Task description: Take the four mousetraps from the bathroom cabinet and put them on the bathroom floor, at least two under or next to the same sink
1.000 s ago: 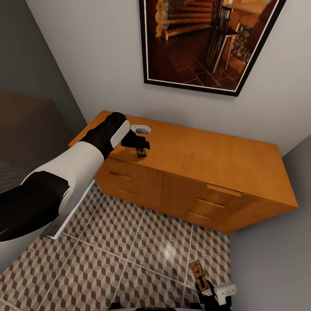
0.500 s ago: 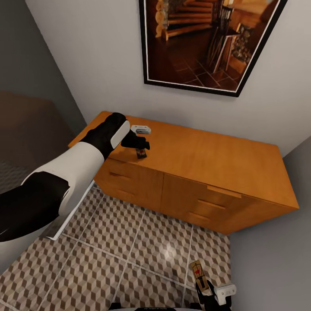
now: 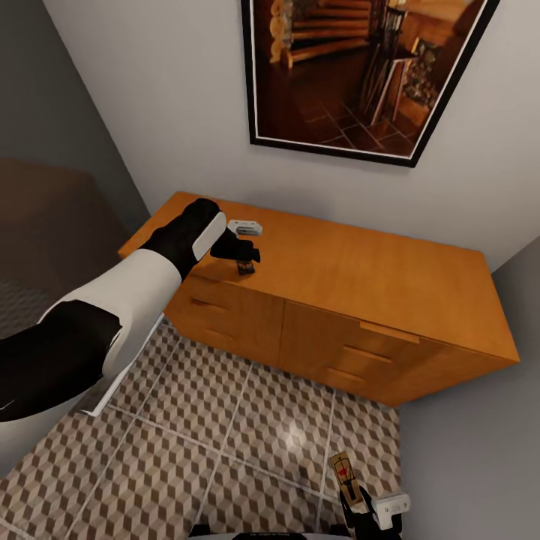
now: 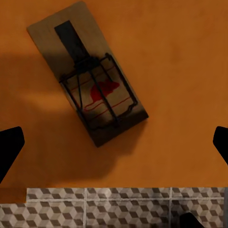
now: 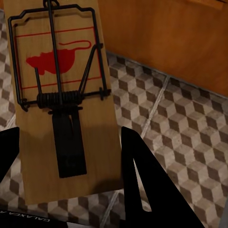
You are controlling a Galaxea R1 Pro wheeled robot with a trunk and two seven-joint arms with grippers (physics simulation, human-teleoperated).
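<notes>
One mousetrap lies flat on the top of the cabinet, close to its front edge and toward the cabinet's left end, just left of the middle of the head view. In the left wrist view this mousetrap sits skewed on the orange-brown wood, its dark wire frame and red mouse mark facing up, with a strip of the bathroom floor visible past the cabinet's edge. The left gripper hovers directly over it; its two black fingertips stand wide apart on either side of the trap, touching nothing, so the gripper is released.

A second mousetrap is at about 5 o'clock in the head view, low over the floor tiles, held by the right gripper. In the right wrist view the board of this trap runs lengthwise between the black fingers, wire spring and red mouse print facing the camera; the gripper is clenched on its lower end.

The cabinet stands against a pale wall, its drawer fronts with slim bar handles facing the robot. A small white and grey part of the left gripper shows over the cabinet top. Above the cabinet, at 12 to 1 o'clock, hangs a dark-framed picture. The bathroom floor with its cube pattern spreads from the cabinet's foot toward the robot. A white panel edge shows under the left arm at about 8 o'clock.
</notes>
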